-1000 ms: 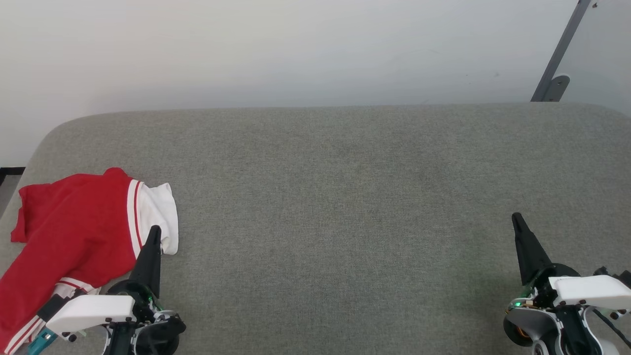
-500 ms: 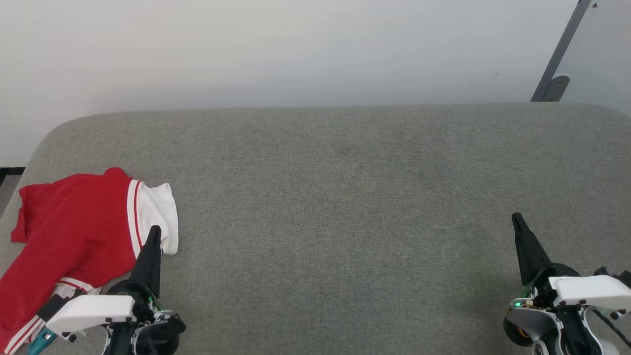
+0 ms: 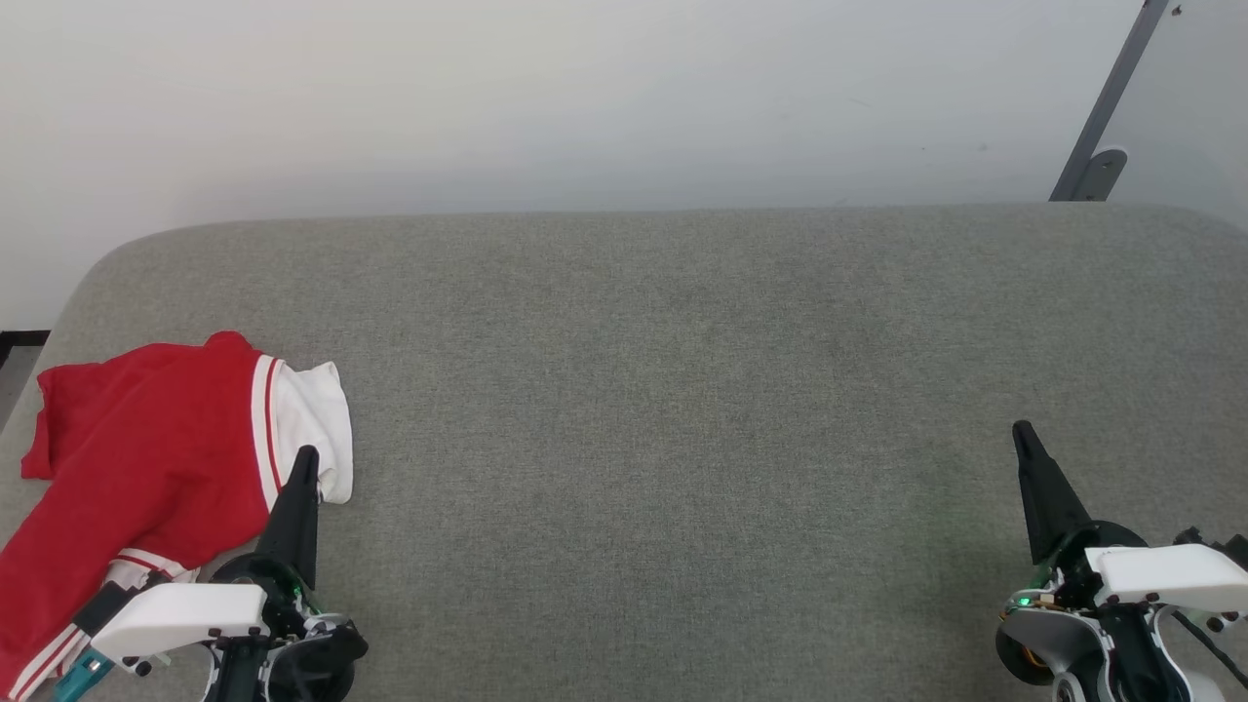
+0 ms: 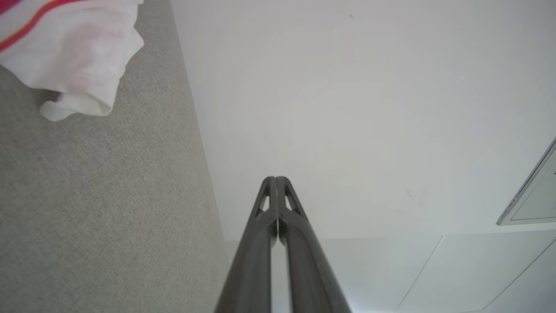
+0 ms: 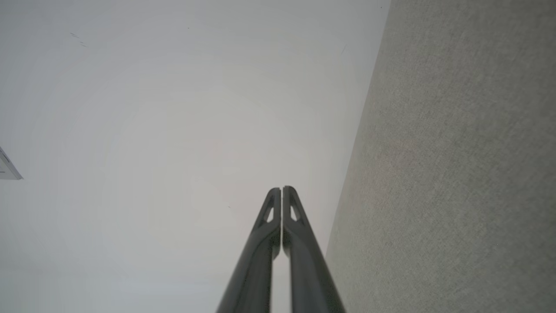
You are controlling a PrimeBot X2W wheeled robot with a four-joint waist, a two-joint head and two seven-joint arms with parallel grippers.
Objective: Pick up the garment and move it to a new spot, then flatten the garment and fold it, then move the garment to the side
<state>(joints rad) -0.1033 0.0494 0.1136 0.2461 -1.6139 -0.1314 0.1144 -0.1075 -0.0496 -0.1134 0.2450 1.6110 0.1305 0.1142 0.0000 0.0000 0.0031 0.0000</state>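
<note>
The garment (image 3: 146, 448), a red shirt with a white sleeve and striped trim, lies crumpled at the left end of the grey cushioned surface (image 3: 663, 390). Its lower part runs off the left edge of the head view. My left gripper (image 3: 306, 454) is shut with nothing in it, its tip just in front of the white sleeve's lower corner. In the left wrist view that sleeve (image 4: 74, 56) sits at the upper left, apart from my shut left gripper (image 4: 276, 178). My right gripper (image 3: 1020, 428) is shut and empty at the lower right, far from the shirt, and the right wrist view shows its fingers (image 5: 281, 188) pressed together.
A pale wall (image 3: 585, 97) rises behind the cushioned surface. A grey metal bracket (image 3: 1107, 127) leans against it at the upper right. The surface's rounded left corner (image 3: 97, 263) lies close behind the shirt. Wide grey fabric stretches between the two grippers.
</note>
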